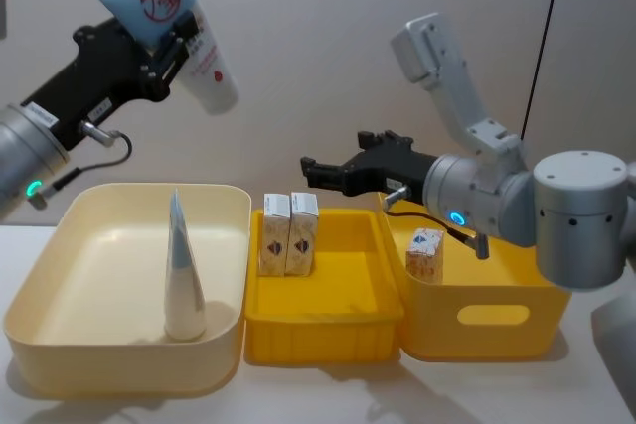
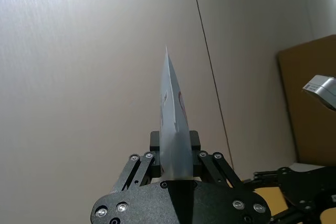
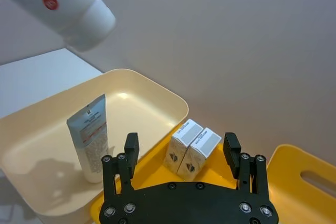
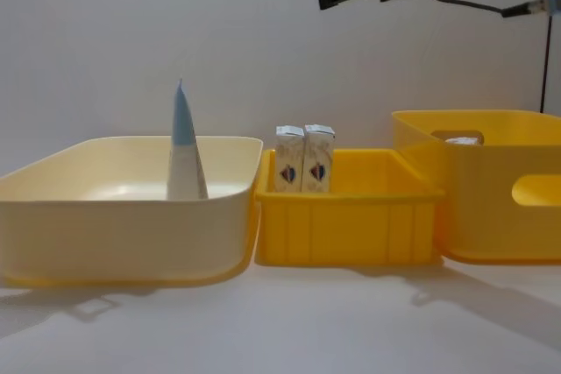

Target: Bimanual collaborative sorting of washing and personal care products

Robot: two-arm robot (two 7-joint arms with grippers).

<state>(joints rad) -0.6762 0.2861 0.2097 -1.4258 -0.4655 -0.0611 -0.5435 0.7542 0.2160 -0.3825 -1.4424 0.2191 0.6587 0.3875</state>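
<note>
held tube (image 1: pixel 211 71): high in the air, up and to the left of the shallow yellow tray (image 1: pixel 323 340), tilted, cap end down and flat crimped end up. pinched across its middle by the left gripper (image 1: pixel 167 39), jaws clenched on the flat faces, probably to stop any slip or swing in the carry. judged mid-transfer, likely bound for a handover to the right gripper; another tube standing upright on its cap in the cream bin (image 1: pixel 99 359) touching the tray's left wall.

two cartons (image 1: pixel 288 235) side by side, touching, upright at the tray's back wall, emblems facing forward; packed tight, seemingly to leave the front of the tray free for more. single carton (image 1: pixel 425 253) in the deep yellow bin (image 1: pixel 437 330) just right of the tray, perhaps awaiting pickup.

right gripper (image 1: pixel 316 174) hovering above the tray's back edge, jaws released and holding nothing, aimed toward the cartons; well apart from the left arm, so no clash likely.

next, by judgement: bringing the two grippers together, tube kept high, to pass it to the right one.
</note>
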